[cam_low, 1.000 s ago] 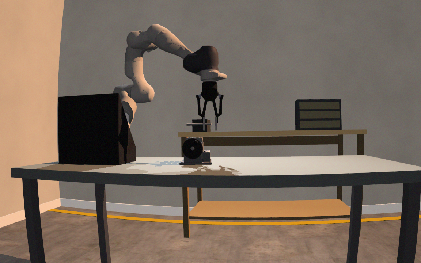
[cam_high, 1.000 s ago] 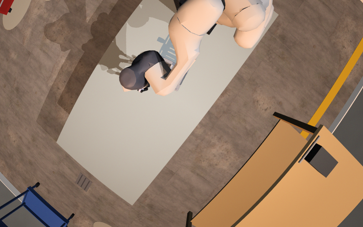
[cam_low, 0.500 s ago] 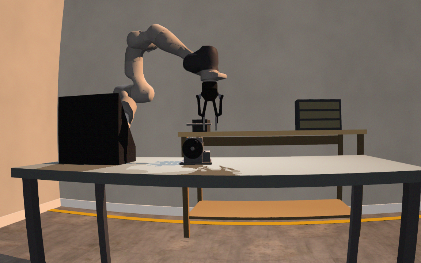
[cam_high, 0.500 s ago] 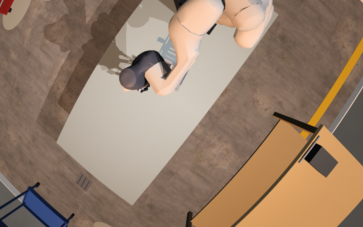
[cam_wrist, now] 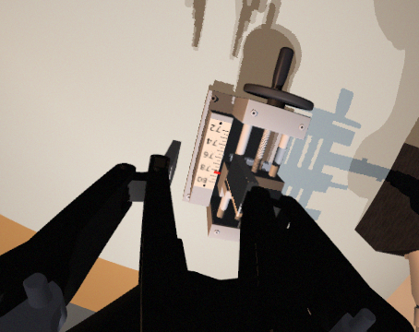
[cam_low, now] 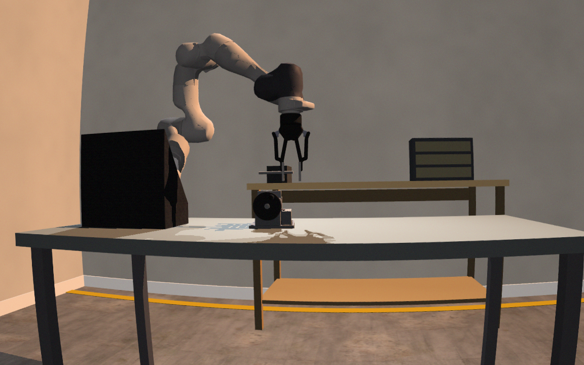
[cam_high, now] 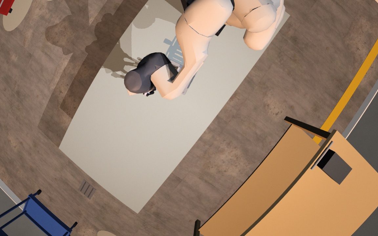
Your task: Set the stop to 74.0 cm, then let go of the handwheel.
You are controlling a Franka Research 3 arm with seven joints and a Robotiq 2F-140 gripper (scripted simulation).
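Note:
The stop device (cam_low: 287,217) (cam_wrist: 277,118) stands on the white table; the arm hides most of it in the top view. Its black handwheel (cam_low: 260,211) (cam_wrist: 259,90) has a handle (cam_wrist: 283,66) pointing away from the body. The scale (cam_wrist: 207,159) reads 72 to 80, and the red pointer (cam_wrist: 217,172) sits near 78, slightly to its 80 side. The stop's carriage (cam_wrist: 270,184) is partly hidden by a finger. My gripper (cam_low: 291,178) (cam_wrist: 204,160) is partly open and empty, pointing down, just above the device and clear of the handwheel.
A large black box (cam_low: 121,181) stands at the table's left in the exterior view. Behind the table (cam_low: 421,231) is a wooden bench (cam_high: 310,205) (cam_low: 353,184) with a drawer unit (cam_low: 443,158) and a dark box (cam_high: 337,168). A blue cart (cam_high: 46,215) stands on the floor.

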